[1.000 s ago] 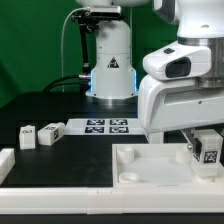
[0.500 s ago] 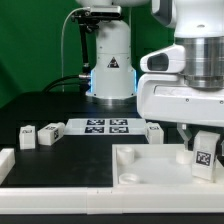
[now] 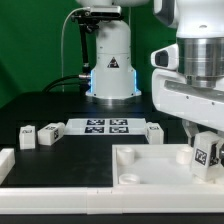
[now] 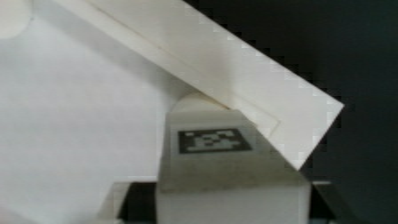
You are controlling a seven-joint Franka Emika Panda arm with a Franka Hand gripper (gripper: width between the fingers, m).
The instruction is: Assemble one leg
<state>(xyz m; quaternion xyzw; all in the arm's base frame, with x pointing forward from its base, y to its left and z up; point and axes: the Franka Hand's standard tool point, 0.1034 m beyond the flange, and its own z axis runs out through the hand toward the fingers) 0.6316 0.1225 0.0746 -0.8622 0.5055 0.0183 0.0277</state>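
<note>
Currently the jaws are clenched on the leg [image 3: 206,154], a small white block with a black-and-white tag facing the camera. It sits near side, at the exterior view's right. The leg is upright over the right part of the white square panel [image 3: 150,168]; cannot tell if its lower end touches the panel.

Wrist view: the leg [image 4: 215,150] is gripped between two dark fingers [image 4: 135,203], tag face toward the camera. Its tip lies against the raised rim of the panel [image 4: 89,110], with the dark table [image 4: 338,40] beyond.

On the table [image 3: 60,105], two loose tagged blocks [image 3: 27,137] [image 3: 49,132] sit side by side at the exterior view's left. The marker board [image 3: 105,126] lies flat just right of them. A third tagged block [image 3: 153,131] sits just right of the board, far side of the panel. The robot base [image 3: 110,65] stands at the far side.
</note>
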